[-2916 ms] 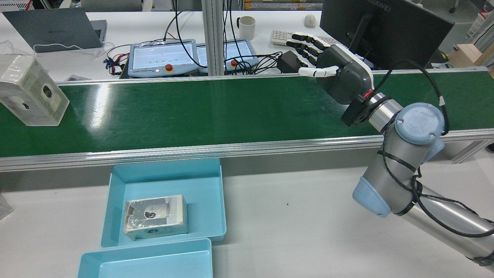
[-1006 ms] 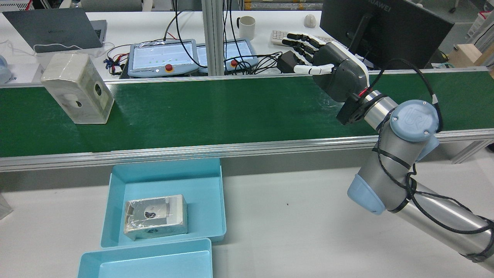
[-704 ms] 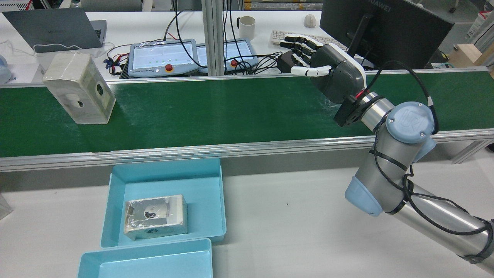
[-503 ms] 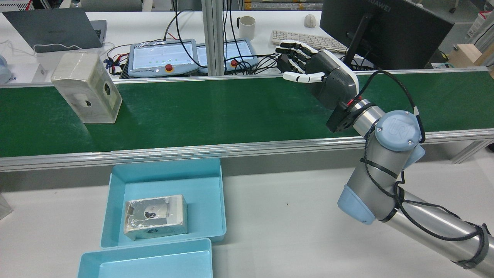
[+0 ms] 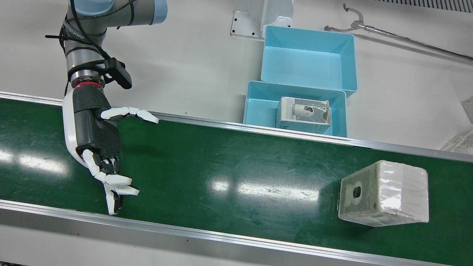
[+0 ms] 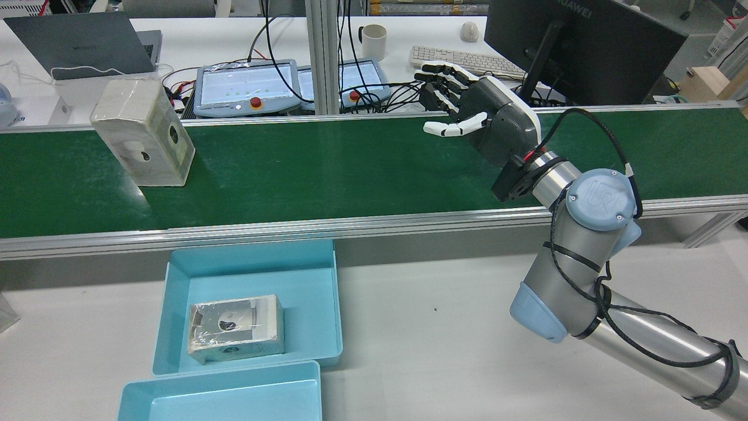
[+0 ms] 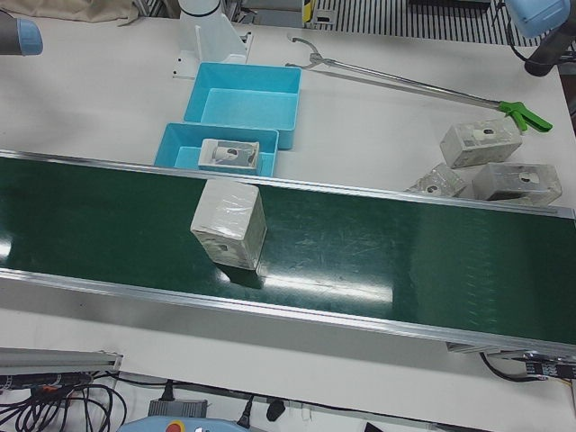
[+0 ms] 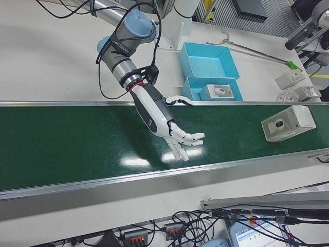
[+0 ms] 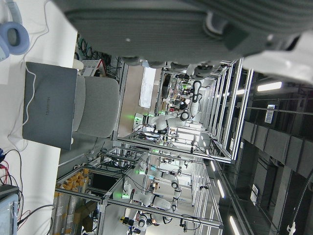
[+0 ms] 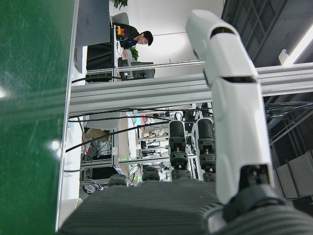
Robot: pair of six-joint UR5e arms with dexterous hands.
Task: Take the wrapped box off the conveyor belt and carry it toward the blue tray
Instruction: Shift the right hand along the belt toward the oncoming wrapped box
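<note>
The wrapped box (image 6: 143,131) stands upright on the green conveyor belt (image 6: 327,169), far to the left of my right hand in the rear view. In the front view the box (image 5: 384,194) is at the belt's right end. My right hand (image 6: 485,114) hovers above the belt, open, fingers spread toward the box and holding nothing; the front view shows the same hand (image 5: 98,136) wide apart from it. The blue tray (image 6: 304,304) lies on the table just below the belt and holds another wrapped box (image 6: 235,327). Of my left hand only a grey palm (image 9: 195,19) shows.
A second, empty blue tray (image 6: 234,397) sits against the first. A long grabber tool (image 7: 405,81) and several wrapped boxes (image 7: 481,144) lie on the table. Beyond the belt are teach pendants (image 6: 245,88), a laptop (image 6: 82,44), a mug (image 6: 374,41) and a monitor (image 6: 584,41).
The wrapped box has ridden the belt rightward from the rear view's left edge. My right hand has moved left along the belt toward it, still open.
</note>
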